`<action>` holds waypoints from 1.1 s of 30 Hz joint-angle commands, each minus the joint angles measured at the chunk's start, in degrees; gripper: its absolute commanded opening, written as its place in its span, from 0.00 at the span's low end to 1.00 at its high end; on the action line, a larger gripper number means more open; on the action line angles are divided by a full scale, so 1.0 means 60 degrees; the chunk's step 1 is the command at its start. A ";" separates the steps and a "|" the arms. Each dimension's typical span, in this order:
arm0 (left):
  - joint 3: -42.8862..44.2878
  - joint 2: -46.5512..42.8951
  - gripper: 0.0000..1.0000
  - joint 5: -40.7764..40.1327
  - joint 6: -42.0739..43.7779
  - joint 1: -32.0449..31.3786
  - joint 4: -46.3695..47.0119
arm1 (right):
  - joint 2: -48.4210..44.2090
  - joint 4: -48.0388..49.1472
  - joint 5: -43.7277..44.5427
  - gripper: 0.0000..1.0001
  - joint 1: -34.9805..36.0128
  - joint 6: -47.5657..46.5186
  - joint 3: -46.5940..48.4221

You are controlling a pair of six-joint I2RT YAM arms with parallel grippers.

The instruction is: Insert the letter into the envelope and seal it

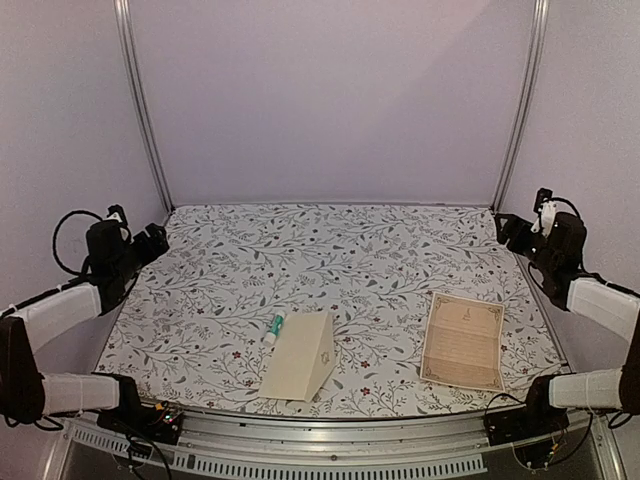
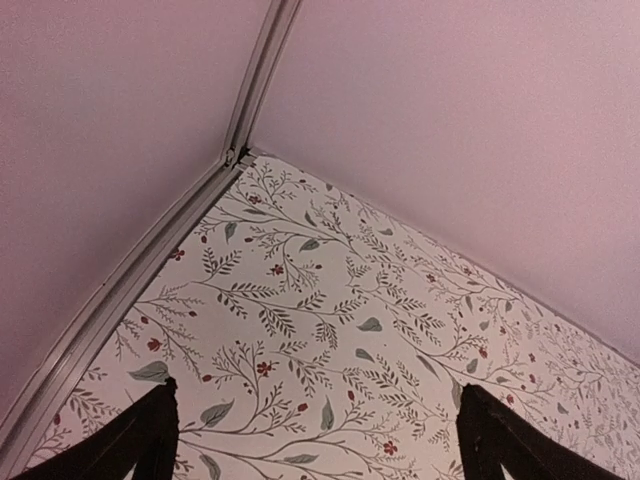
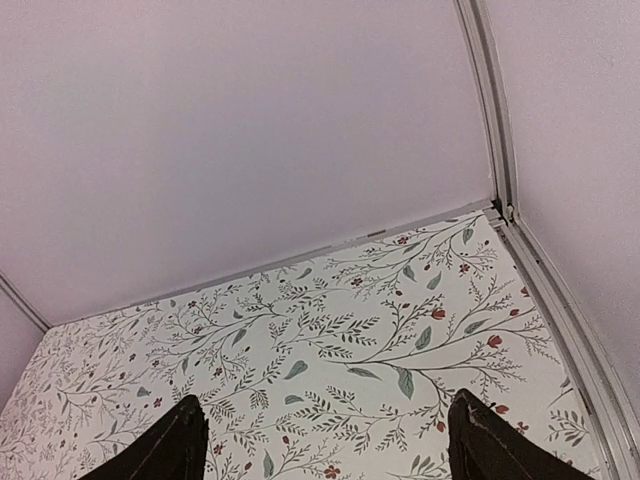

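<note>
Dark fingers [image 2: 150, 435] of the left gripper [image 1: 152, 242] and right gripper [image 1: 512, 228] are standing wide apart, gripping nothing, hanging at the table [image 1: 300, 240] sides, likely leaving the paper reachable; the envelope [image 1: 300, 357] is lying near-centre beside a glue stick [image 1: 275, 326]; the letter [image 1: 463, 340] is lying flat, well right.

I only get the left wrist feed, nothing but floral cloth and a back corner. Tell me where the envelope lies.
Observer: The envelope lies near the front edge, roughly centred between the two sides.
Operator: Now locate the letter.
Observer: The letter lies flat to the envelope's right, apart from it.
Operator: Report anything else near the envelope.
Observer: A small white and teal tube lies at its far left corner, touching or nearly so.
</note>
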 commanded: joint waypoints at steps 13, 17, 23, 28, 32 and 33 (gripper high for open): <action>0.0629 0.0702 1.00 0.1557 0.2167 -0.4916 0.0103 | -0.2273 -0.5126 0.0276 0.99 0.0572 0.0260 0.0637; 0.0947 0.1084 1.00 0.1195 0.3661 -0.7125 0.0745 | -0.2774 -0.6023 0.1021 0.99 0.1151 0.0762 0.0823; 0.1714 0.2665 0.98 0.0476 0.6499 -1.0419 0.1683 | -0.3136 -0.6441 0.1258 0.99 0.1362 0.1585 0.1120; 0.2486 0.4255 0.99 0.1384 0.8268 -1.1997 0.2427 | -0.3408 -0.6463 0.1102 0.99 0.1398 0.1834 0.0983; 0.3890 0.5842 0.99 0.1247 0.9254 -1.2806 0.1783 | -0.3760 -0.6564 0.1006 0.99 0.1410 0.1927 0.0893; 0.4207 0.6261 0.99 0.1158 0.9486 -1.3051 0.1713 | -0.3839 -0.6589 0.0984 0.99 0.1420 0.1923 0.0880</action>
